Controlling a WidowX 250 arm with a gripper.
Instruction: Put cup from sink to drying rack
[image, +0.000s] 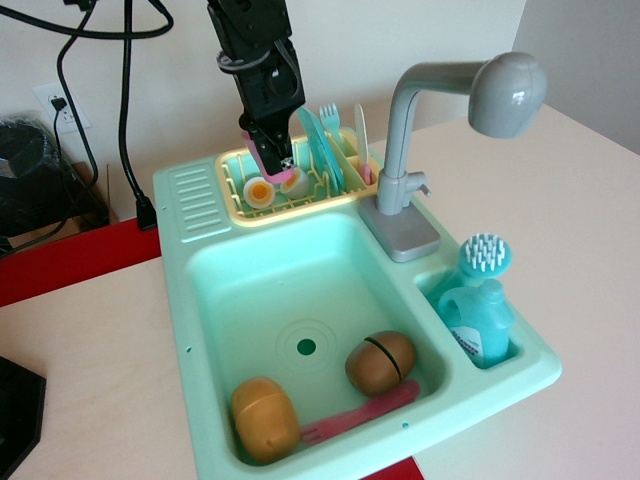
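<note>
My gripper hangs fingers-down over the pale yellow drying rack at the back of the mint-green sink. It is shut on the small light-pink cup. The cup's lower end is just above the rack slots, beside a toy egg half. The teal plate and utensils stand in the rack right of the gripper.
The basin holds a brown toy potato, a brown round toy food and a flat pink-red utensil. The grey faucet rises at the right. A teal bottle and brush fill the side pocket.
</note>
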